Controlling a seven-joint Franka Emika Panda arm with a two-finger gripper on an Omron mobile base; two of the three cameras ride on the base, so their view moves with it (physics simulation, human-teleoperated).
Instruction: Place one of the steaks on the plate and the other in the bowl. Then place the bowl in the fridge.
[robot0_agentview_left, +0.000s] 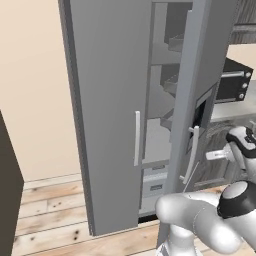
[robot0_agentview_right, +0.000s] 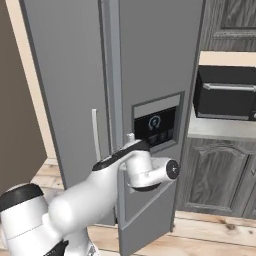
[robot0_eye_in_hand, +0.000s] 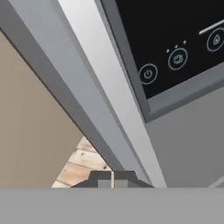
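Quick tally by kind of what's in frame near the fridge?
Tall grey fridge: 1
Slim light vertical fridge handles: 2
Black microwave with silver handle: 1
Dark wood-grain cabinet fronts: 2
Dark-fingered claw, shut: 1
Total: 7

Glossy white arm (robot0_agentview_right: 95, 192) w/ black joint bands.

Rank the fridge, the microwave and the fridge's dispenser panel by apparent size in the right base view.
1. Fridge, by far the largest.
2. Microwave, though cut off at the right edge.
3. Dispenser panel, smallest; it sits nearer the camera, so the gap to the microwave is unsure.
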